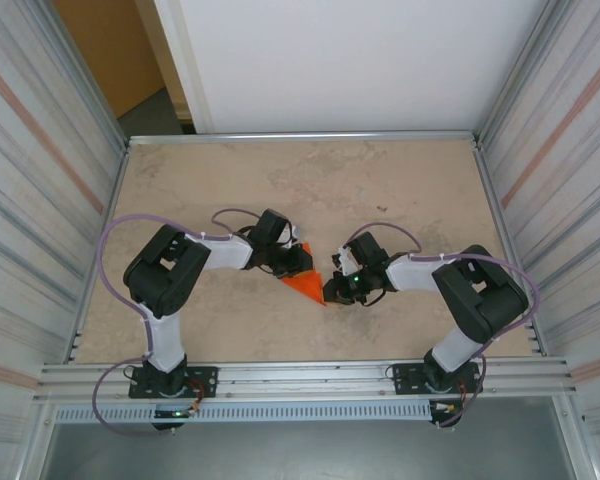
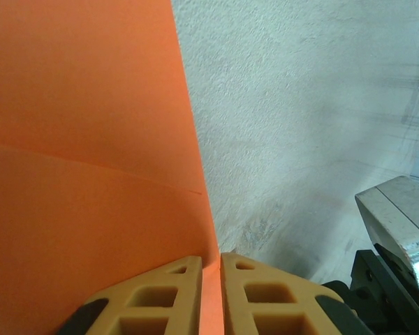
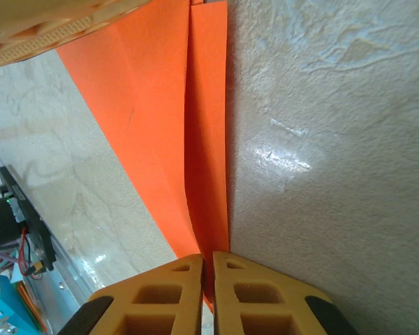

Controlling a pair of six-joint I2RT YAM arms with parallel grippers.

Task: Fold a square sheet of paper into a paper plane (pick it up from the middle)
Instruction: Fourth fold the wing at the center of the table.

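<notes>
Paper plane (image 1: 303, 284) lies near the middle of the top view, a small bright orange triangle on the beige surface (image 1: 310, 180), its point aimed toward the lower right. My left gripper (image 1: 292, 262) is at its wider, upper left end. My right gripper (image 1: 330, 292) is at the pointed lower right end, so my two arms meet over it from either side.

In the left wrist view my tan fingers (image 2: 167, 300) stand at the bottom edge, drawn together with only a thin strip of orange between them, so they are clamped on the plane's edge. The left half of that frame is orange paper, with a fold line (image 2: 91, 164) running from the left edge toward the middle. The right half is the speckled surface.

In the right wrist view my right fingers are likewise closed on the paper, whose narrow tip runs down into the slit between them. Two folded layers run up the frame side by side from there, a crease between them. At the upper left corner a ribbed tan finger of my left gripper sits at the paper's wide end.
</notes>
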